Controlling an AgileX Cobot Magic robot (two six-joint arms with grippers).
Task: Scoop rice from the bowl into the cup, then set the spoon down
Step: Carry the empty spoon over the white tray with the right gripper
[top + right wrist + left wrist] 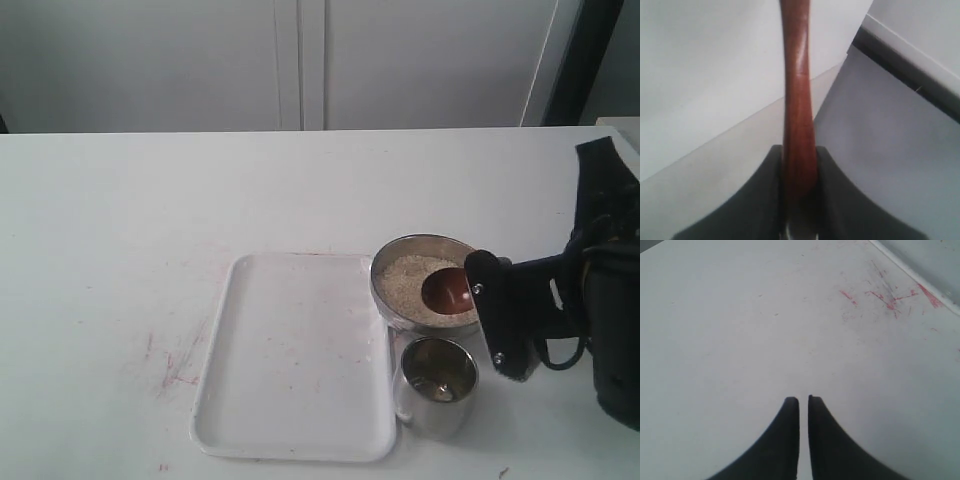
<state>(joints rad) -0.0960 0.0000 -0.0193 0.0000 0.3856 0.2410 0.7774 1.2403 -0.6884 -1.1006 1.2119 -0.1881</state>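
Scooping looks to be the step in hand: the right claw [799, 150] is clamped on the spoon [448, 290], scoop over the rice [405, 275] in the bowl [379, 292] towards the bench's [150, 200] near right corner, left claw [803, 400] together; next, carry it level to the adjacent cup [440, 415].

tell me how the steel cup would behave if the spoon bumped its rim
The cup looks small and thin-walled, so it is probably light and might skid or tip. Its polished steel would likely slide easily on the smooth table. It stands close beside the tray, whose raised rim might check a slide that way.
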